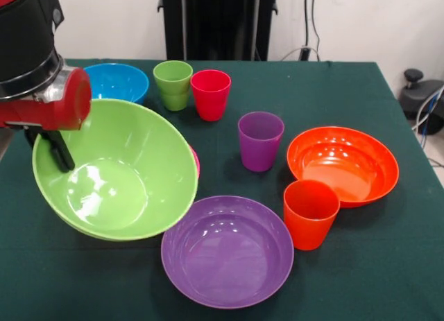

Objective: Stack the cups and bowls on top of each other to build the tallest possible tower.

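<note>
Front view, sole picture on file. Item: green bowl (114, 170), large, tilted with its mouth toward the camera, carried at the left of the counter (333, 85); the gripper (50, 146) is clamped on its far-left rim, one dark finger showing inside the wall, the other hidden behind it. Item: a sliver of pink (195, 161) at the green bowl's right edge, taken to be the pink bowl beneath it (whether the two touch cannot be told). Item: purple bowl (227, 252), upright, near centre, just beside the green bowl. Item: orange bowl (343, 165), right, with the orange cup (311, 213) just in front of it, touching or nearly so. Item: purple cup (260, 141), centre, standing alone. Item: green cup (173, 85) and red cup (210, 93), side by side toward the far edge. Item: blue bowl (116, 82), far left, partly behind the arm. Yellow cup: not seen. Step in hand, as judged: seating the green bowl onto the pink one as the tower's base. To do it well, the bowl should be levelled before release, centred over the pink rim so it nests rather than rides on one side, and let go only once it rests; a tilted release would likely slide it toward the purple bowl. No tower stands yet; most of the task remains.
</note>
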`<act>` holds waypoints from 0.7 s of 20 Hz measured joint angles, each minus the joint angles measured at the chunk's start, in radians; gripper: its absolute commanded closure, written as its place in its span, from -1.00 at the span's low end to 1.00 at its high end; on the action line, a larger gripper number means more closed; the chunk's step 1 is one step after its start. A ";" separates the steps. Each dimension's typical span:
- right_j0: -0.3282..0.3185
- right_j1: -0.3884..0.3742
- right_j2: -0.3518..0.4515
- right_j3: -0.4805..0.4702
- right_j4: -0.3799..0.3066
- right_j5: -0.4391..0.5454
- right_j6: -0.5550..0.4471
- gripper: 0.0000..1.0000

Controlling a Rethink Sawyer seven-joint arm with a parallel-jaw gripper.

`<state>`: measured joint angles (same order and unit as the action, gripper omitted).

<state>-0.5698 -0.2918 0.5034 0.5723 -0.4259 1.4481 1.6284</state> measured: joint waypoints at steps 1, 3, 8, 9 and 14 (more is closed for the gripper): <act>0.007 0.006 0.000 -0.011 -0.001 0.000 0.000 1.00; 0.017 0.013 0.000 -0.028 -0.002 0.000 0.000 1.00; 0.036 0.018 0.000 -0.054 -0.001 0.020 0.000 1.00; 0.036 0.017 0.000 -0.056 -0.001 0.029 0.000 1.00; 0.033 0.008 0.000 -0.070 -0.001 0.099 0.000 1.00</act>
<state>-0.5364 -0.2835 0.5035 0.5023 -0.4273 1.5475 1.6284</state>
